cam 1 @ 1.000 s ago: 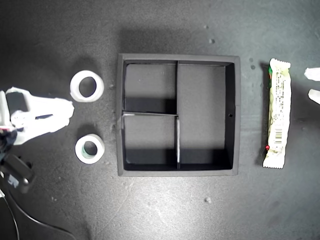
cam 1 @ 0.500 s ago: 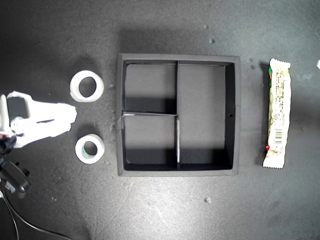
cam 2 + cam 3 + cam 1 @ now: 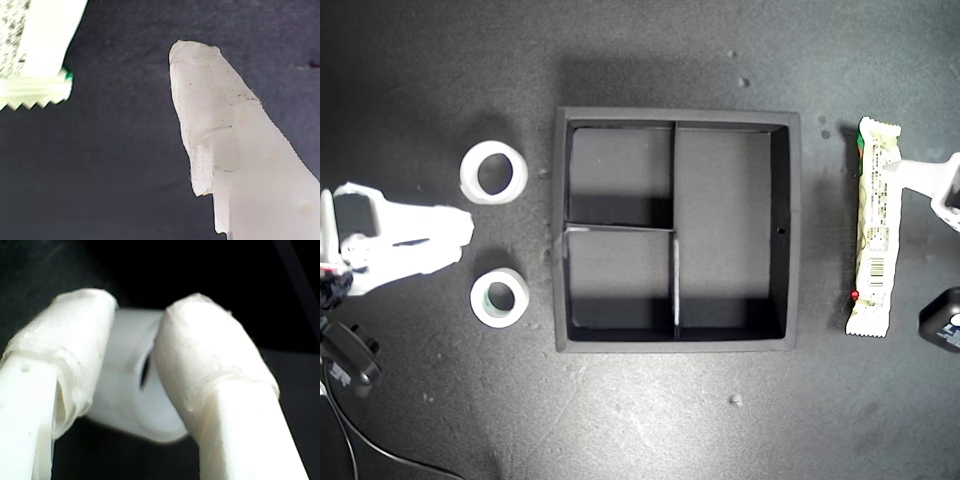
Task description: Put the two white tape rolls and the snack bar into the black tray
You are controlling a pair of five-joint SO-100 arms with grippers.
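The black tray (image 3: pixel 794 300) sits in the middle of the exterior view with nothing in its compartments. Two white tape rolls lie at that view's left: one (image 3: pixel 493 172) farther back, one with a greenish core (image 3: pixel 500 298) nearer. My second gripper (image 3: pixel 463 232) hovers between them, slightly open and holding nothing; a roll (image 3: pixel 131 385) shows blurred behind its fingers (image 3: pixel 75 340). The snack bar (image 3: pixel 875 240) lies at the exterior view's right. My first gripper (image 3: pixel 920 190) is open, one finger near the bar's far end. The first wrist view shows one finger (image 3: pixel 220 130) beside the crimped end of the snack bar (image 3: pixel 37 55).
Everything rests on a dark mat (image 3: pixel 650 420) with a few small specks. A black part of the first arm (image 3: pixel 944 320) hangs at the exterior view's right edge. The second arm's black parts and cable (image 3: pixel 350 370) lie in that view's lower left corner.
The first gripper left the exterior view's right edge, then came back in reaching toward the snack bar's far end. The second gripper shifted slightly toward the tray, then stayed still.
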